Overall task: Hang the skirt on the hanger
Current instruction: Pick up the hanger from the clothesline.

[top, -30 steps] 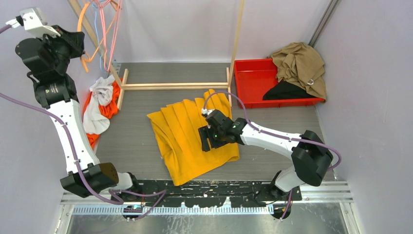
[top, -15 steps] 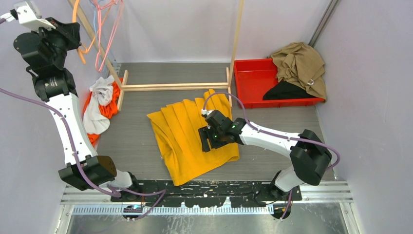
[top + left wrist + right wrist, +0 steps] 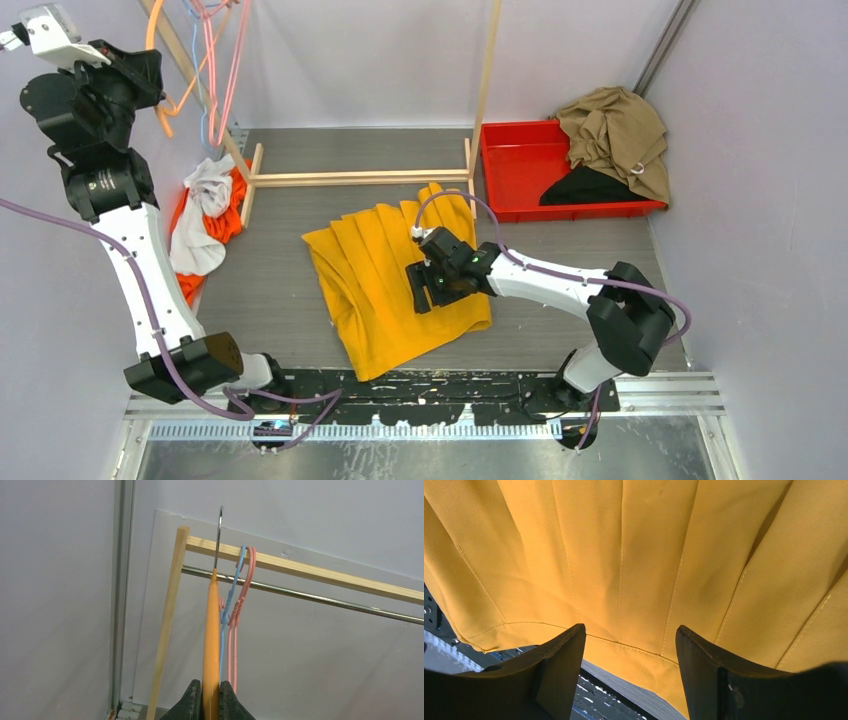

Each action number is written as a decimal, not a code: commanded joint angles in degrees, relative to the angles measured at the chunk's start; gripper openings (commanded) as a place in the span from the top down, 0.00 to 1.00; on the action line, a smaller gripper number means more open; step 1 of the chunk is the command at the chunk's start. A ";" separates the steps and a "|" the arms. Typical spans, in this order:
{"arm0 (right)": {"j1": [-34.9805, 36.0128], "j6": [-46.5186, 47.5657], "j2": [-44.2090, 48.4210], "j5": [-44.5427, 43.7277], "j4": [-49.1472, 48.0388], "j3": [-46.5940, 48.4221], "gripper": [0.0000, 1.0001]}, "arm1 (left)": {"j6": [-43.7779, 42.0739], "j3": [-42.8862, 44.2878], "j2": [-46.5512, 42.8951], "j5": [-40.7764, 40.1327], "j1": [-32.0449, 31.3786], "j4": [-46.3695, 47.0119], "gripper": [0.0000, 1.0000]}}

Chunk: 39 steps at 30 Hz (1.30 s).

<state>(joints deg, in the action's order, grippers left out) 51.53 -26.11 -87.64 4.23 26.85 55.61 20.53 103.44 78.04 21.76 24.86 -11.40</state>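
Left jaws clamped on the orange hanger, held high by the wooden rack, right jaws spread apart low over the yellow pleated skirt, lying flat on the table

Plain pale lilac-grey walls close the space in at the far side, left and right, evenly lit without hard shadows. The grey wood-grain table fills the middle. At its far side stands a light wooden clothes rack, carrying a thin metal rail under its top beam. Far right sits a red plastic tray holding a crumpled tan cloth and a black cloth. At the left wall lies a heap of white and orange clothes. Grey pipes run up the far right corner.
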 commanded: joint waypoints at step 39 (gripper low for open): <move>0.14 1.61 8.98 2.40 3.67 2.83 0.28 | 4.77 -27.52 -31.00 -2.09 0.13 -26.21 1.00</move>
<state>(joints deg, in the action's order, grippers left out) 51.53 -25.61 -81.84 5.69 29.19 55.51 23.62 76.84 50.57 14.79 24.86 -33.85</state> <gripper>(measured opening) 0.714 0.104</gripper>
